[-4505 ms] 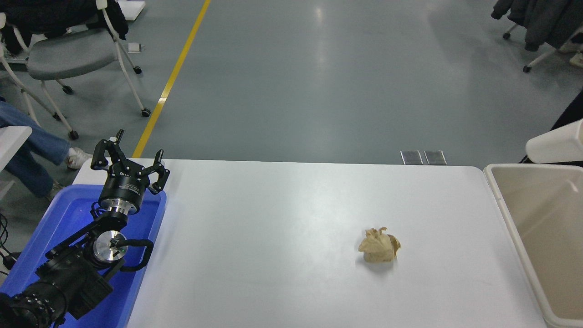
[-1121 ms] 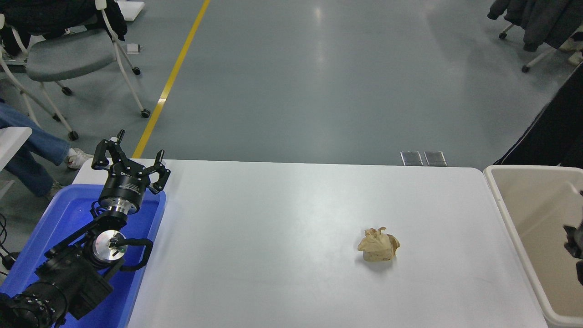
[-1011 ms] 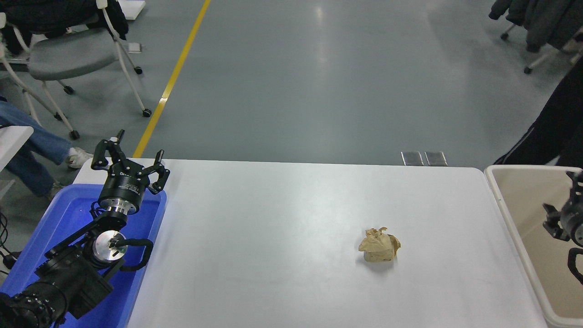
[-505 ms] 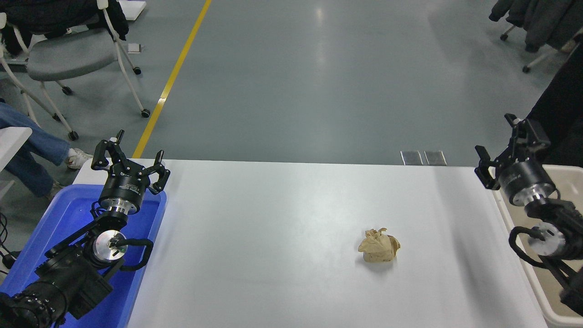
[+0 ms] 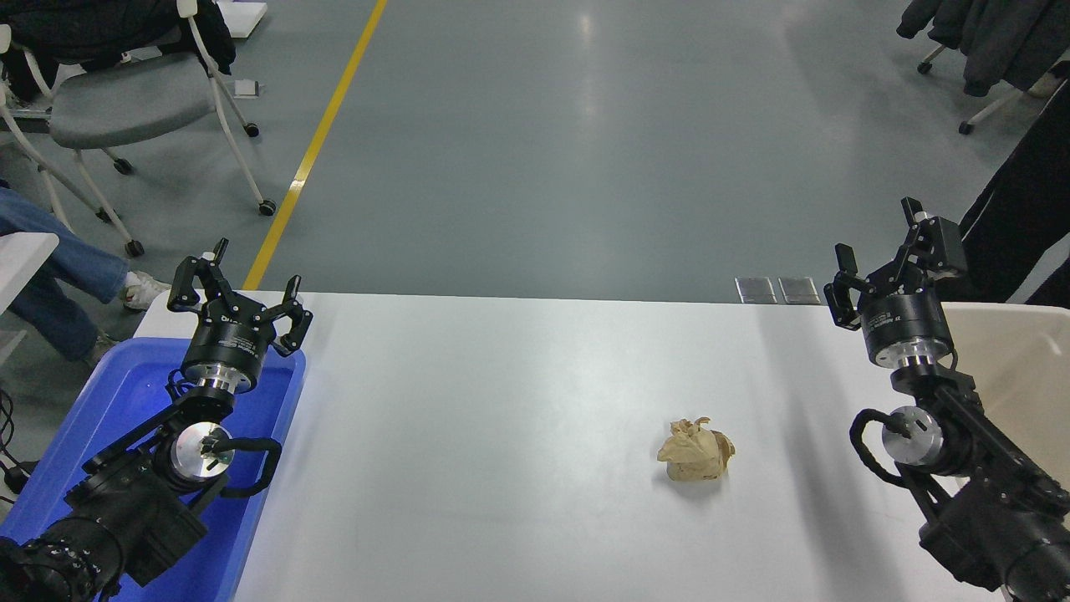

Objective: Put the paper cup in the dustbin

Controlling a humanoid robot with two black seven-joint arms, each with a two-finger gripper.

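No paper cup shows in this view. The beige dustbin (image 5: pixel 1016 351) stands at the table's right end, partly hidden behind my right arm. My right gripper (image 5: pixel 882 255) is open and empty, raised above the table's far right corner, just left of the dustbin. My left gripper (image 5: pixel 238 288) is open and empty, parked at the lower left above the blue tray.
A crumpled tan paper ball (image 5: pixel 695 452) lies on the white table (image 5: pixel 501 435), right of centre. A blue tray (image 5: pixel 125 401) sits at the left edge under my left arm. A person in dark clothes (image 5: pixel 1020 226) stands at the far right. Chairs stand at the far left.
My right arm came into view from the right edge, passed over the dustbin and moved left to the table's far right corner. A white object above the bin is gone. The paper ball has not moved.
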